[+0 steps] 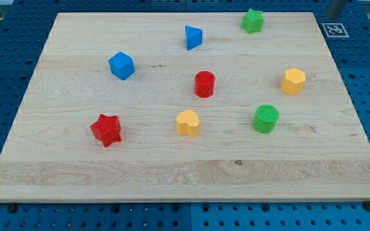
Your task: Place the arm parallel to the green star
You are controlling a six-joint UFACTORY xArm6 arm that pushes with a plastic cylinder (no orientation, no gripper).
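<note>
While the green star (252,20) sits close to the desk's (76,167) top edge, right of centre, my tip cannot be made out: only a grey object (336,8) shows at the view's top right corner, cut off by the frame edge and lying off the wooden surface. That object is my right gripper, only partly in view, so I cannot tell whether it is open or closed.

Findings on the remaining blocks, all resting on the wooden desk and none touching another:

- Blue triangular block (193,37): to the view's left of the green star and slightly lower, well apart from it.
- Blue cube (121,65): further to the left and lower again.
- Red cylinder (205,84): near the middle of the desk, standing upright.
- Yellow hexagonal block (293,81): on the right side, roughly level with the red cylinder.
- Green cylinder (266,119): below and between those two, upright.
- Yellow block (187,122) of rounded, heart-like outline: lower centre, below the red cylinder.
- Red star (106,129): lower left.

A square black-and-white marker (334,29) lies just beyond the desk's top right corner, on the blue perforated surface (5,70) that surrounds the wood on all sides.
</note>
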